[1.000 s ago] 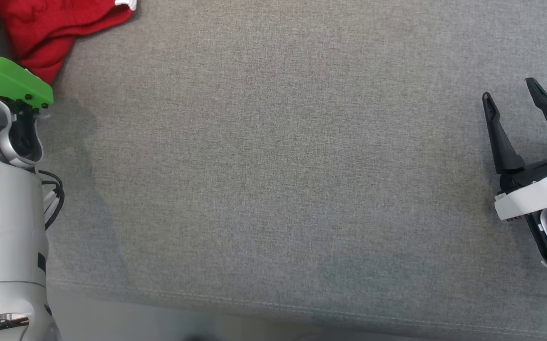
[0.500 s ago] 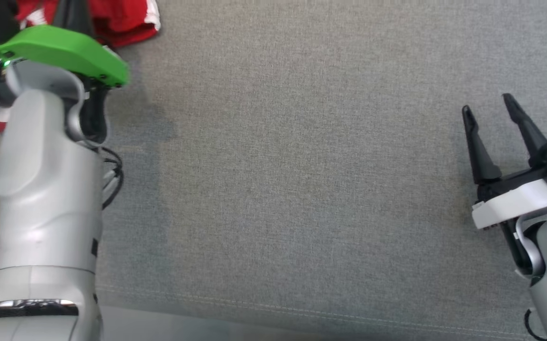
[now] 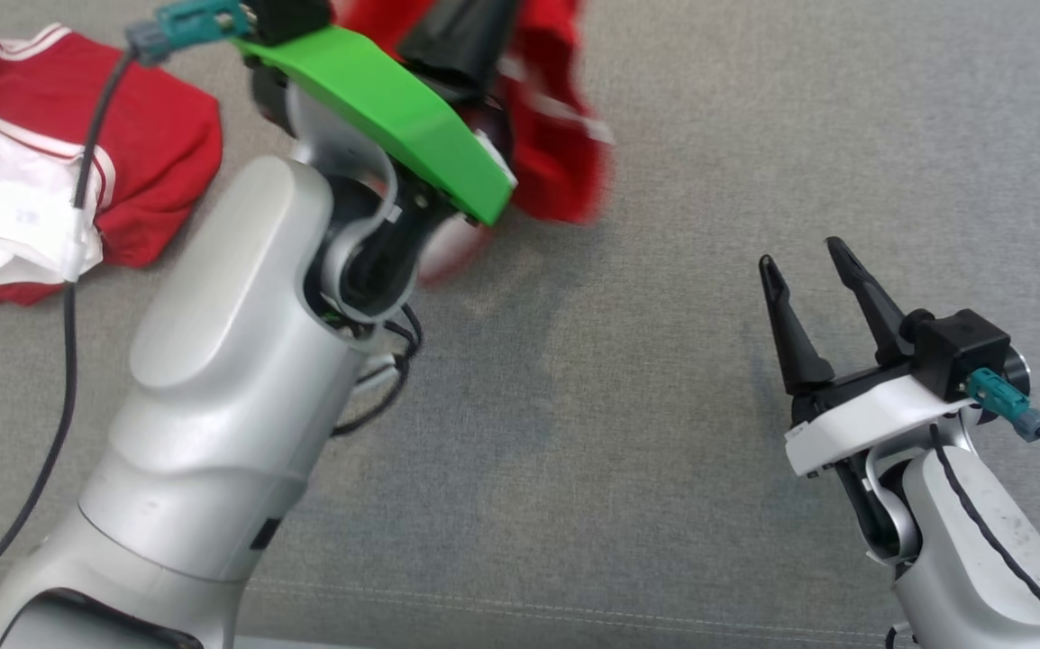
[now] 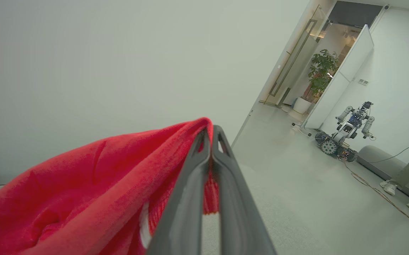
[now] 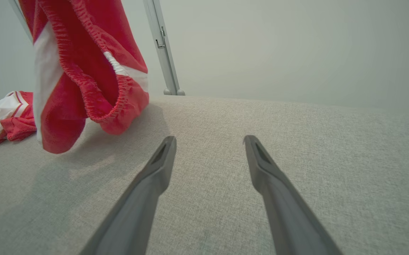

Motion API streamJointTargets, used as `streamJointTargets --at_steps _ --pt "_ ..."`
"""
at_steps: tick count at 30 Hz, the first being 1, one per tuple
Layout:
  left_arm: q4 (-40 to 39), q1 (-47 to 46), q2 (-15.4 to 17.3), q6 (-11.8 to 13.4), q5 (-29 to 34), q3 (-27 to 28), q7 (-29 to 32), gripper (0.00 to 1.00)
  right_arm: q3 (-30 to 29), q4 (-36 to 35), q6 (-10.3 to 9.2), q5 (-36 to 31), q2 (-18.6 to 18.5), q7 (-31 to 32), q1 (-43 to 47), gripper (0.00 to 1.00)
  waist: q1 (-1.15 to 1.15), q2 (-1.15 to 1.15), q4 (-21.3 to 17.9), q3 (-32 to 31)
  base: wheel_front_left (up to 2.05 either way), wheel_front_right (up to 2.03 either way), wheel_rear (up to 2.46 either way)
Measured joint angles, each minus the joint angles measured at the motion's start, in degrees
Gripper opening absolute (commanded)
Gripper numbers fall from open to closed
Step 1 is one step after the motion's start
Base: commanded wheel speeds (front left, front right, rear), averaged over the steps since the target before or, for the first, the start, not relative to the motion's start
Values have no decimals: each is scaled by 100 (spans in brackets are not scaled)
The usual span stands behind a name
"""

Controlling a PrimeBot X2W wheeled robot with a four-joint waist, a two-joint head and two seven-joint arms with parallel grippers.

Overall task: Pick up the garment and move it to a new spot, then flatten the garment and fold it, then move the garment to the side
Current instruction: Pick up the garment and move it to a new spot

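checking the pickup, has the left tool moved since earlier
yes: left tool rose above the grey cushion, lifting the red garment away from the red pile

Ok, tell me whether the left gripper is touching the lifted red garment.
Touching. The left wrist view shows the left gripper shut on a fold of the garment, with red cloth pinched between its tips.

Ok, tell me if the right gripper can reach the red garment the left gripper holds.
Probably yes: the right gripper is open, with bare grey surface between it and the hanging garment, which is pinched in the shut left gripper.
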Motion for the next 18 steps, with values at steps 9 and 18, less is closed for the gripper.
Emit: streamJointTargets --at_steps 9,18 --pt "-822 346 34 1 -742 -299 482 0 210 89 59 -1 366 0 193 100 0 0 -321 -521 0 0 0" --pt "-1 1476 81 764 -356 -154 592 0 352 80 101 -3 444 0 270 100 0 0 -882 -671 0 0 0"
